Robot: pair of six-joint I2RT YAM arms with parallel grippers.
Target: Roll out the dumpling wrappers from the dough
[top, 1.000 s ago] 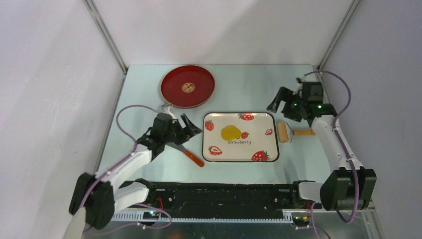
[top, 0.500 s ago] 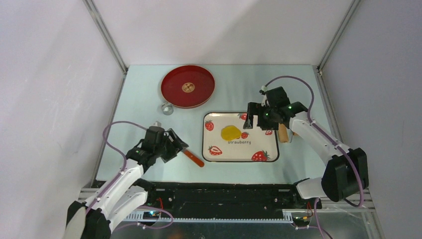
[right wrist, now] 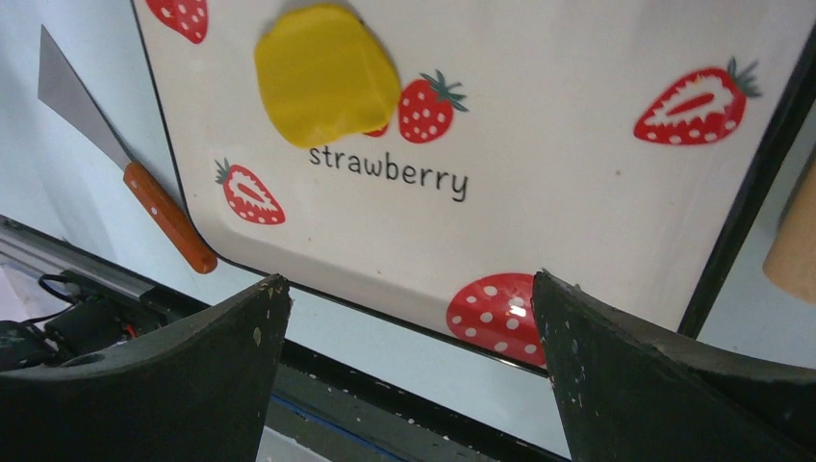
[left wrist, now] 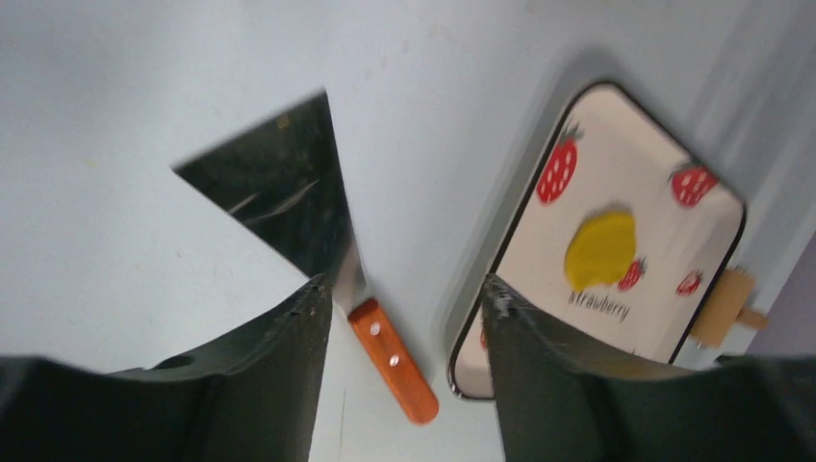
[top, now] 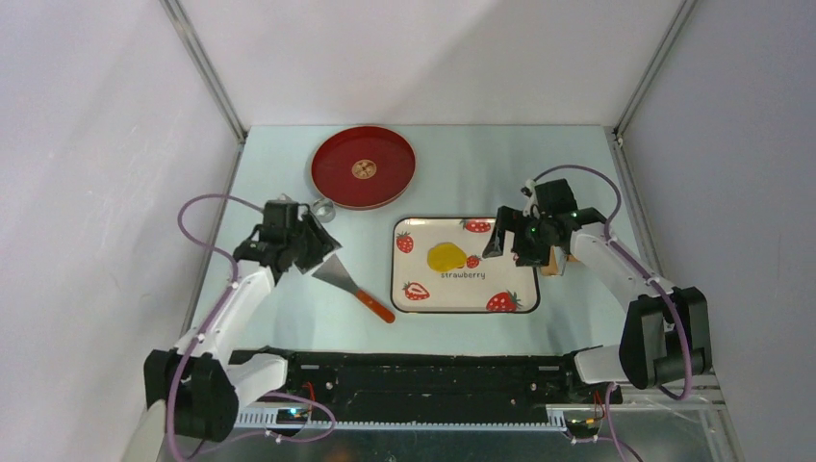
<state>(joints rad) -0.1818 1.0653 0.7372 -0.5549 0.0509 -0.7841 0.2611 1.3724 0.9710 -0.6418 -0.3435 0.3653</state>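
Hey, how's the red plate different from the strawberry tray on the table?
The red plate is round; the strawberry tray is a rectangle with rounded corners. The red plate is dark red with a small tan spot at its centre, while the strawberry tray is white with printed strawberries and a dark rim. The strawberry tray holds the yellow dough; the red plate holds none. Both lie flat on the table.

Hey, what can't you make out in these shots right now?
Roller: top view, mostly under the right arm; right wrist view, cut off by the right edge.
Plate's centre mark: top view, too small to identify.
Metal ring: top view, partly behind the left claw.
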